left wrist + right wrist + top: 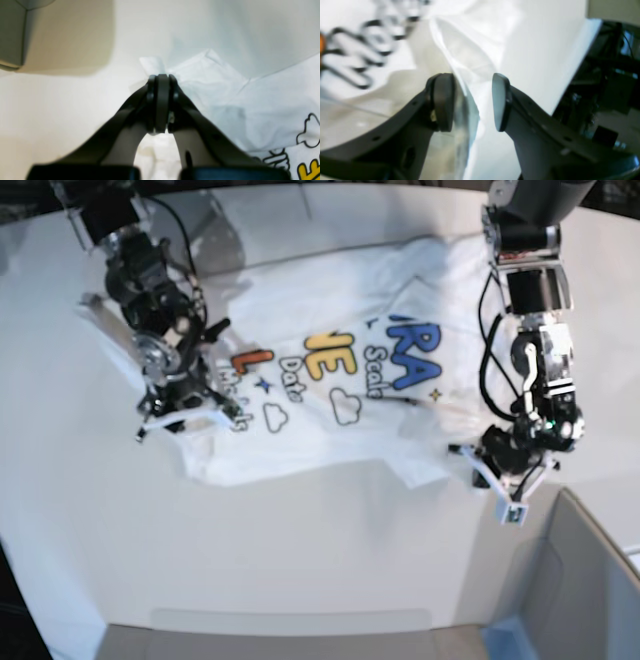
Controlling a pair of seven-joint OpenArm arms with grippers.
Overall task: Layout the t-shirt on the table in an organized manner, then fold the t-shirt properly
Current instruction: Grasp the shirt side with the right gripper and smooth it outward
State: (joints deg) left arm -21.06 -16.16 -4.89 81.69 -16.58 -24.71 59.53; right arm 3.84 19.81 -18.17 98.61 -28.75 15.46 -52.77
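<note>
T-shirt is being spread print-up on counter, still rumpled; left jaws clamped on its edge, right jaws parted; folding not begun.

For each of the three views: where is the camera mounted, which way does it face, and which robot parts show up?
Left wrist: on the left arm, looking along the left gripper, jaws shut on a corner of the t-shirt.
Right wrist: on the right arm, looking past the right gripper, jaws open around a shirt fold.
Base: overhead, looking down on the table, both arms in view.
All three share the t-shirt.
</note>
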